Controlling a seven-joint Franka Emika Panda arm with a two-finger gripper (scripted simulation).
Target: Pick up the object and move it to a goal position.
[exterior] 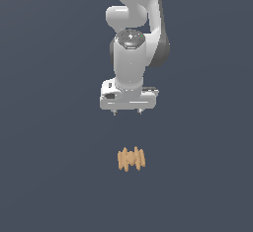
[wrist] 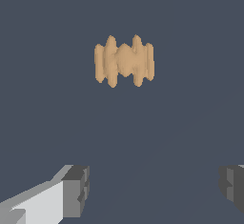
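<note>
The object [exterior: 131, 159] is a small orange-tan lump of several narrow upright ridges, lying on the dark floor. My gripper [exterior: 127, 112] hangs well above it, open, with only short finger stubs showing under the white hand. In the wrist view the object [wrist: 124, 61] lies apart from my fingertips [wrist: 76, 189], which stand wide apart with nothing between them; my gripper [wrist: 155, 186] holds nothing.
The dark blue-grey floor [exterior: 49, 176] spreads all around with no other object in view. The white-grey arm [exterior: 133, 23] rises behind the gripper toward the top of the exterior view.
</note>
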